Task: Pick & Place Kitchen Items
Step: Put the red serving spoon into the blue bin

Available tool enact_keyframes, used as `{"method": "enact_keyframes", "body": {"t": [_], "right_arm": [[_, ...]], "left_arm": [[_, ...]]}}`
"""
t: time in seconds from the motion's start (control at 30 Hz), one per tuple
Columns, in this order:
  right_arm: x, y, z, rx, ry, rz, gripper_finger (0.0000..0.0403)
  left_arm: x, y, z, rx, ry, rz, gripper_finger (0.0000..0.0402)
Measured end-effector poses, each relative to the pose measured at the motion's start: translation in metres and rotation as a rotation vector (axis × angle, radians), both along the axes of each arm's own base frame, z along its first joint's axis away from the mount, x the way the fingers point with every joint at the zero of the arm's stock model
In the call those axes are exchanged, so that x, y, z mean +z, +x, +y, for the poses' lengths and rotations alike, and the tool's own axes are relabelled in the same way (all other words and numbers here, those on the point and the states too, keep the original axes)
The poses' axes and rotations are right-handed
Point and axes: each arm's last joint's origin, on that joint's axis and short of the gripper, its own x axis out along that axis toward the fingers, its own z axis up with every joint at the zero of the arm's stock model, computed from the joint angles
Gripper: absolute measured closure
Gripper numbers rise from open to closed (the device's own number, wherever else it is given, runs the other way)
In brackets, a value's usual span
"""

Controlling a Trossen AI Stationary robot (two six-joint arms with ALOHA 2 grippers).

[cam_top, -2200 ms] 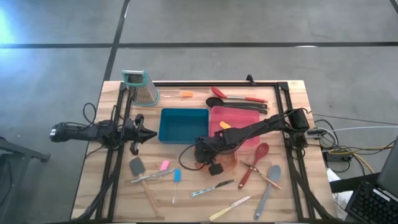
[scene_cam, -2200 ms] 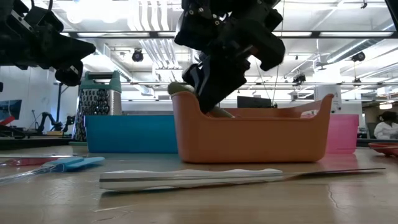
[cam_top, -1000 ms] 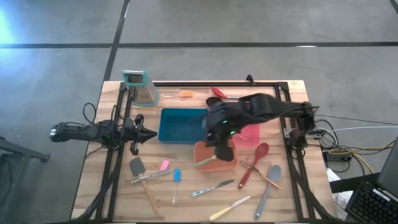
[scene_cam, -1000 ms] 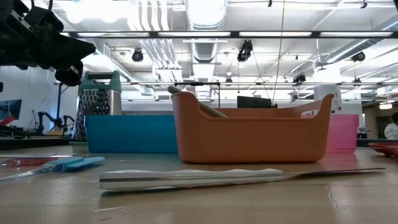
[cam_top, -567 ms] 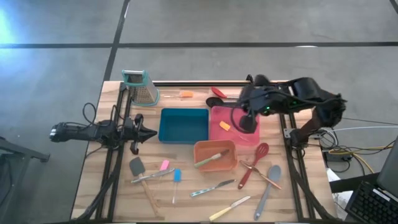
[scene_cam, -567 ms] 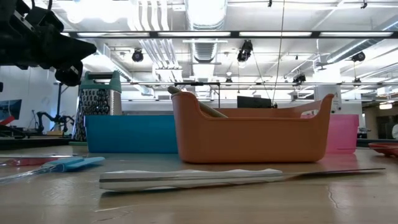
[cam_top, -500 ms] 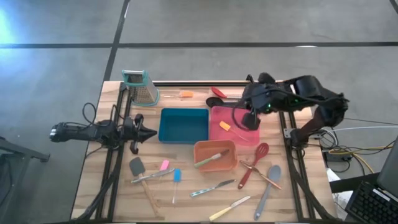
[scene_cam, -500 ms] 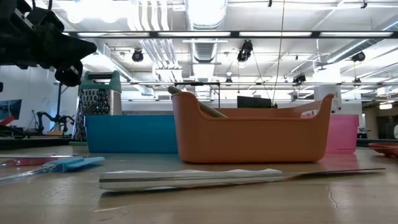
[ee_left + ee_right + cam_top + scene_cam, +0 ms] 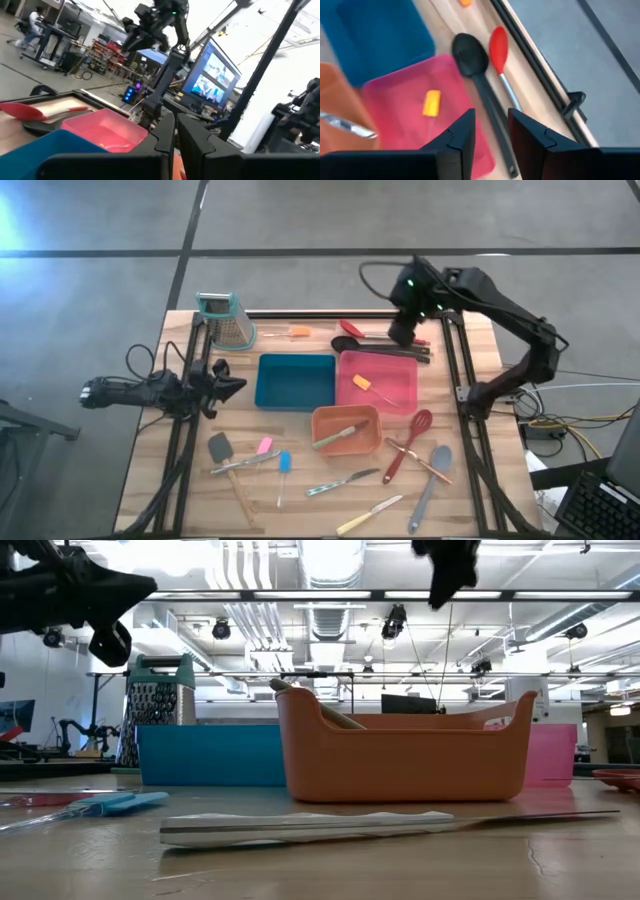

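My right gripper (image 9: 400,336) hovers open over the table's far right part, above a black spoon (image 9: 470,57) and a red spoon (image 9: 498,45) that lie flat side by side on the wood; nothing is between its fingers. My left gripper (image 9: 240,385) waits shut and empty at the left side, pointing toward the blue tray (image 9: 296,381). A pale-handled utensil (image 9: 338,437) leans in the orange tray (image 9: 347,442). A small orange spatula (image 9: 365,385) lies in the pink tray (image 9: 400,395).
A grater (image 9: 226,320) stands at the far left, and a small orange spatula (image 9: 292,332) lies beside it. Several knives, spatulas and spoons lie along the near side, among them a grey spoon (image 9: 430,480) and a knife (image 9: 340,482). A black frame rail (image 9: 340,313) runs along the far edge.
My right gripper has swung from above the orange tray toward the table's far right, across the pink tray, and now hangs over the two spoons. My left gripper has rolled and tipped up a little in place. The utensil in the orange tray has stayed put.
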Motion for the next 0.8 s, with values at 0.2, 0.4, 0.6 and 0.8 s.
{"method": "enact_keyframes", "body": {"t": [0.2,0.4,0.6,0.8], "right_arm": [[-0.038,0.016,-0.054,0.035,0.022,0.046,0.0254],[-0.081,0.047,-0.088,0.142,0.006,0.122,0.0214],[-0.128,0.067,-0.114,0.211,0.061,0.241,0.0197],[-0.175,0.077,-0.132,0.254,0.131,0.328,0.0206]], "left_arm": [[0.000,0.000,0.000,0.006,0.001,0.000,0.0376],[0.000,0.000,0.002,0.080,-0.013,0.002,0.0379],[0.000,0.000,0.003,0.109,-0.019,0.003,0.0376],[0.000,-0.001,0.004,0.128,-0.035,0.001,0.0376]]}}
